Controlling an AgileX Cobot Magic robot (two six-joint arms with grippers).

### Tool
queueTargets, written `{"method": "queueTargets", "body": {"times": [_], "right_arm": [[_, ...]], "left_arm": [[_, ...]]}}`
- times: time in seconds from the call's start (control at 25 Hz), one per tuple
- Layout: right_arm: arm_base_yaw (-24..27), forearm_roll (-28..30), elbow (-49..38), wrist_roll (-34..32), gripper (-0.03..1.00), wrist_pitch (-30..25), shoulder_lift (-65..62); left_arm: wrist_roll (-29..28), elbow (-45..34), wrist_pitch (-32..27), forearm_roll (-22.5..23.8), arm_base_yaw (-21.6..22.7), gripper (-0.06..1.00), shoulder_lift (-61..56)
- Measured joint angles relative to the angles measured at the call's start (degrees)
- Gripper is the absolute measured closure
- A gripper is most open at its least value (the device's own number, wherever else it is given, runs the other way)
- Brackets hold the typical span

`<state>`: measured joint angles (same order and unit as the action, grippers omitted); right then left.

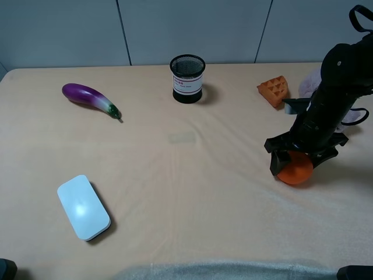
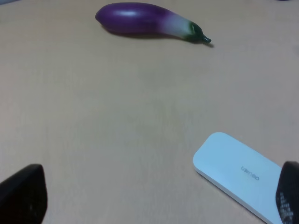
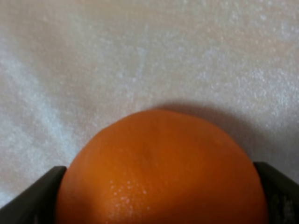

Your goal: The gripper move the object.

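Note:
The round orange fruit (image 1: 296, 170) rests on the beige table (image 1: 192, 175) at the right. My right gripper (image 1: 297, 161), black and angular, comes down over it with a finger on each side. In the right wrist view the orange (image 3: 161, 168) fills the space between the two dark fingers (image 3: 32, 198), which touch its sides. My left gripper (image 2: 156, 193) is open and empty, high over the table at the front left, with only its fingertips showing.
A purple eggplant (image 1: 90, 98) lies at the back left and shows in the left wrist view (image 2: 149, 19). A white flat case (image 1: 83, 207) lies front left. A black mesh cup (image 1: 187, 79) stands at the back centre. An orange waffle wedge (image 1: 274, 90) lies behind the right arm.

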<state>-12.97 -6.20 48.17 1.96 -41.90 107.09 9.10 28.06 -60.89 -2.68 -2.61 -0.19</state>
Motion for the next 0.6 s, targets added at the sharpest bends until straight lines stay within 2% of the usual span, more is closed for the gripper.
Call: {"method": "queueTargets", "body": {"times": [0.6], "right_arm": [[0.00, 0.00, 0.00, 0.06, 0.41, -0.12, 0.00]], "left_arm": [[0.00, 0.00, 0.00, 0.00, 0.00, -0.03, 0.00]]}}
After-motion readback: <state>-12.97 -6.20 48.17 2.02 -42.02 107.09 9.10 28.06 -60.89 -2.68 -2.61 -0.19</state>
